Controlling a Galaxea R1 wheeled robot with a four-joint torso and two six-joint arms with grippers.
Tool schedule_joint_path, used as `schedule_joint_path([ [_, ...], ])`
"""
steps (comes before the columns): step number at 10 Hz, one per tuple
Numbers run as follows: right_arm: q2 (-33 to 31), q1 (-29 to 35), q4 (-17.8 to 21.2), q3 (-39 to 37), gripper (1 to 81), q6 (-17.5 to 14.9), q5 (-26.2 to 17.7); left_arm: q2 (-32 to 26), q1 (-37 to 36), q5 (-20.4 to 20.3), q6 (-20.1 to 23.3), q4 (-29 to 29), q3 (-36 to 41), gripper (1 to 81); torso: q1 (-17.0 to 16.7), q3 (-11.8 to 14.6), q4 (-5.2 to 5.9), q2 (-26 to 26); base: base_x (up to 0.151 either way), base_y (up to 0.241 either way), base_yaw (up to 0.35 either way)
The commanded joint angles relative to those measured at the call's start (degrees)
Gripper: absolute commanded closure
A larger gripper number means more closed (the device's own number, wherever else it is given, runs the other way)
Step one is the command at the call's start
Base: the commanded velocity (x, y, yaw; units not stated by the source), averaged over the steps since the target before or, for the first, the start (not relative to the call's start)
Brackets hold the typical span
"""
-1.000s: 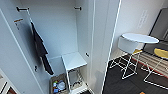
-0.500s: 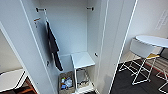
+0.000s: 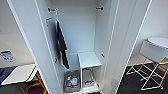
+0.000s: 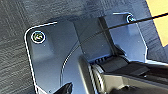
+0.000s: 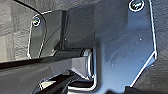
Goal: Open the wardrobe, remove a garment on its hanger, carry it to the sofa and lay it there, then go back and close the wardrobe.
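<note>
1. We see the wardrobe [image 3: 82, 37] standing open in the head view, with its white interior exposed from the top down to the floor.
2. Its left door [image 3: 30, 45] is swung outward toward us, and its right door [image 3: 125, 42] is swung outward on the other side.
3. Inside, a dark garment [image 3: 62, 47] hangs against the left part of the interior, just below a dark fitting [image 3: 51, 10] near the top. A matching dark fitting [image 3: 99, 8] sits on the right inner wall.
4. A white shelf box [image 3: 88, 61] stands in the lower right part of the interior, touching the right wall.
5. A basket [image 3: 72, 81] with small items rests on the wardrobe floor, just beside the shelf box and below the dark garment.
6. Left of the wardrobe, a white table with orange legs [image 3: 21, 75] stands near the wall.
7. Right of the wardrobe, a white round table on thin white legs [image 3: 153, 50] stands on dark carpet [image 3: 130, 86], just beyond the open right door.
8. In the left wrist view, grey carpet [image 4: 15, 30] and a yellow patch [image 4: 158, 20] lie beneath the robot's own dark plate.
9. In the right wrist view, grey carpet [image 5: 15, 32] lies beneath the plate.
10. Both end effectors are fully open.
</note>
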Motion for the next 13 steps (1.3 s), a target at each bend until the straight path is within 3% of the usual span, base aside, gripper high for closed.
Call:
schedule_joint_path([
  [1,0.3,1.9,0.1,0.3,1.0,-0.1,-2.5,0.1,-2.6,2.4,0.6,0.4,-0.2,1.0,0.0,0.0,0.0,0.0,0.0,0.0,0.192],
  [5,0.3,2.0,0.1,0.2,1.0,-0.1,-2.5,0.1,-2.6,2.4,0.6,0.4,-0.2,1.0,0.0,0.0,0.0,0.0,0.0,0.0,0.161],
  [13,0.3,2.1,0.2,0.1,1.0,-0.1,-2.5,-0.2,-2.4,2.4,0.3,0.2,0.0,1.0,0.0,0.0,0.0,0.0,-0.016,0.0,0.0],
])
